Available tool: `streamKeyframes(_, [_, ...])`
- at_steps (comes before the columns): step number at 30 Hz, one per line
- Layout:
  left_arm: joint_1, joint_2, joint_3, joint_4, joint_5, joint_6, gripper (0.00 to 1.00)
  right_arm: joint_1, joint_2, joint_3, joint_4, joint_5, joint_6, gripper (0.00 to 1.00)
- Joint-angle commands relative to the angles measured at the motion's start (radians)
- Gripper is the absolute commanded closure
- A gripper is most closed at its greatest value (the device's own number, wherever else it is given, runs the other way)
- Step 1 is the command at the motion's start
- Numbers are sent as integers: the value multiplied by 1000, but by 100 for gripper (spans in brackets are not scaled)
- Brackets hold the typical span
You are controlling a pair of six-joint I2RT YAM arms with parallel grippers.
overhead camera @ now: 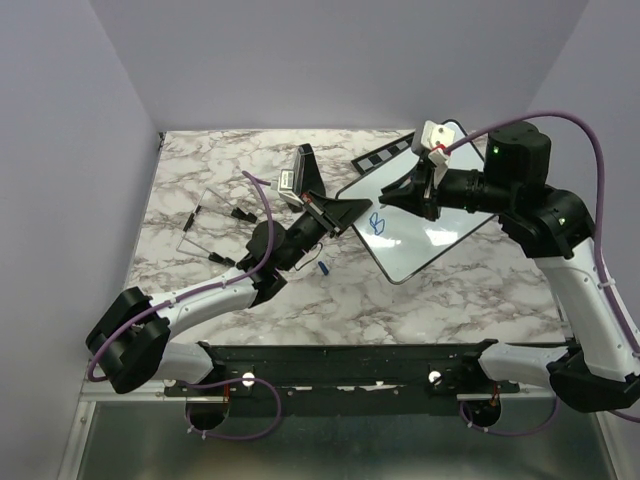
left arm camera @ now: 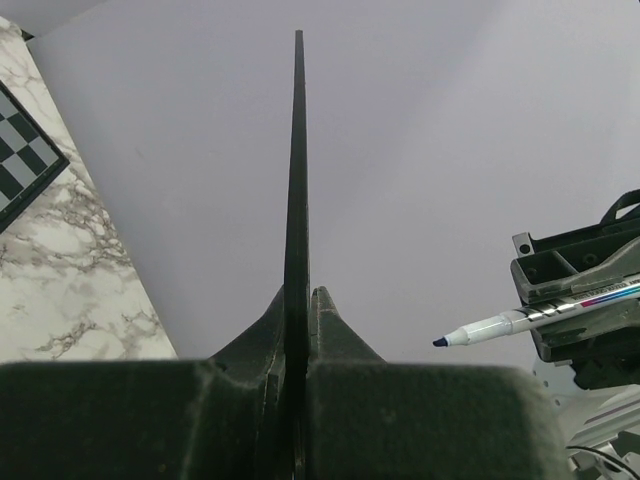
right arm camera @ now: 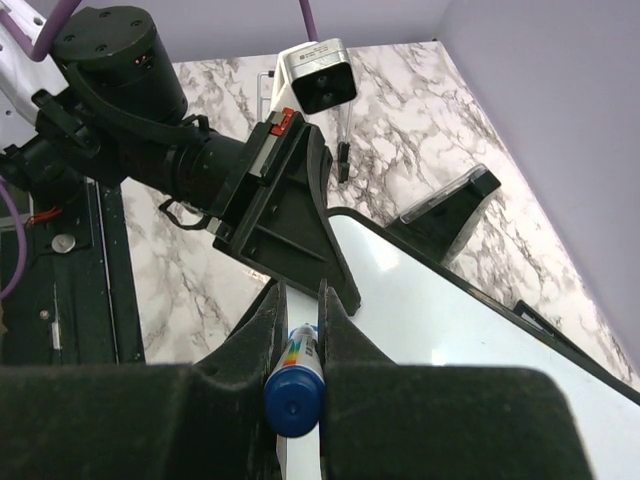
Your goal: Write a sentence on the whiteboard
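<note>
The whiteboard (overhead camera: 440, 225) is stretching from the left pincer (left arm camera: 298, 300) to beneath the right one, its thin black edge sitting in the left pincer's jaws, which are clamping tight on it. The right pincer (right arm camera: 300, 305) is squeezing a blue-tipped marker (left arm camera: 500, 325), whose tip is hanging just off the board near the blue writing (overhead camera: 377, 222). A marble table (overhead camera: 200, 170) is lying below, with a chessboard (overhead camera: 385, 155) beyond the pincers and lavender walls (overhead camera: 300, 60) around.

At the top view's centre the blue writing (overhead camera: 377, 223) reads "B", and the right arm (overhead camera: 480, 190) covers the whiteboard's (overhead camera: 425, 245) upper part. The left wrist view's right edge cuts off the marker (left arm camera: 530, 318); the whiteboard's face there is hidden, edge-on.
</note>
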Motion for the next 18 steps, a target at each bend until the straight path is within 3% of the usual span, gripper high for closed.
streamKeyframes(1, [6, -52, -8, 161, -4, -39, 100, 3, -19, -26, -28, 21, -12, 99])
streamKeyframes(18, [18, -99, -32, 133, 50, -23, 100, -27, -60, -39, -67, -28, -50, 100])
